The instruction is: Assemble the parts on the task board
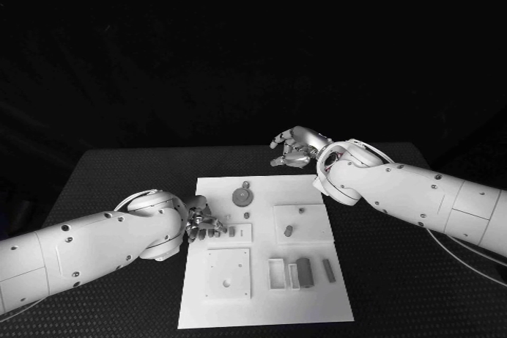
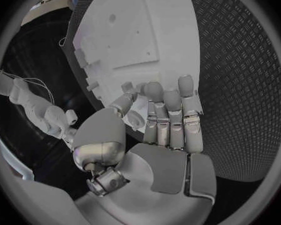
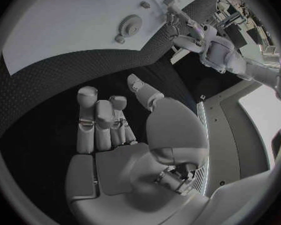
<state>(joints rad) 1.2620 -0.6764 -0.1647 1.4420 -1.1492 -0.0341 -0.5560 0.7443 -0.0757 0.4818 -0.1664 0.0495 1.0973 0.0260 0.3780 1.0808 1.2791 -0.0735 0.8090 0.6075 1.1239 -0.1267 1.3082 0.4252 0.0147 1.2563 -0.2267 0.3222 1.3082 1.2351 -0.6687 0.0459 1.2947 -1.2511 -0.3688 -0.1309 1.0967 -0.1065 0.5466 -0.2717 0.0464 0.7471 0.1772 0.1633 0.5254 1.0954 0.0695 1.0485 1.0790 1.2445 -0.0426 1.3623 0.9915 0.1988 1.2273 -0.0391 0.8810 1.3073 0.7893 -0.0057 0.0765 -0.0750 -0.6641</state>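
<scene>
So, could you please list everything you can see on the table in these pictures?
Table: one, black, textured, under everything.
Task board: one, white, mid-table.
Gear: one, grey, far part of the board.
Bars: two, grey, near right part of the board.
Peg: one, grey, on a raised square right of centre.
Left hand: silver, at the board's left edge, fingers over small parts.
Right hand: silver, beyond the board's far edge, holding nothing.
</scene>
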